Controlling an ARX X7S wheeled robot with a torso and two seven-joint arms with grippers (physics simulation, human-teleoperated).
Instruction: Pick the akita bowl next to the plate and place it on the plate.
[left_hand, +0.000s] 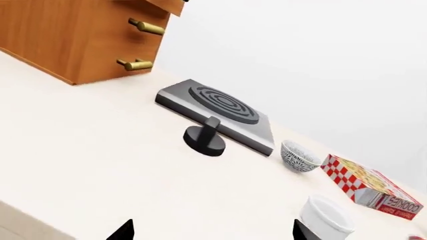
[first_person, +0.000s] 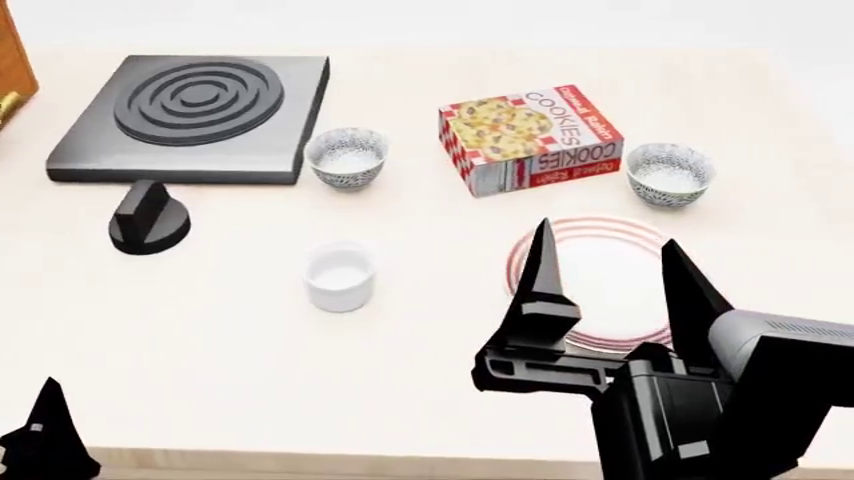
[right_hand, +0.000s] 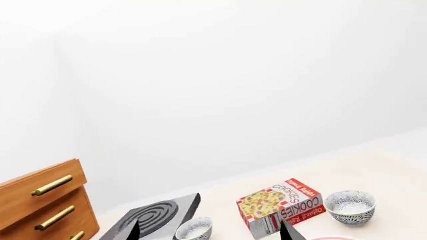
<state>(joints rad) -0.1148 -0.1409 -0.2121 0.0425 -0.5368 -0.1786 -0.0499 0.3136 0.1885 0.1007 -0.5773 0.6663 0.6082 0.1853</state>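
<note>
We see the akita bowl (first_person: 669, 172) upright, mouth up, round with no long axis, just beyond the plate (first_person: 607, 300) and right of the cookie box (first_person: 531, 138). Our right gripper (first_person: 607, 275) hangs over the plate, fingers spread and empty, hiding part of its rim. Of the left gripper (first_person: 47, 440) only a tip shows; we cannot tell its state.
</note>
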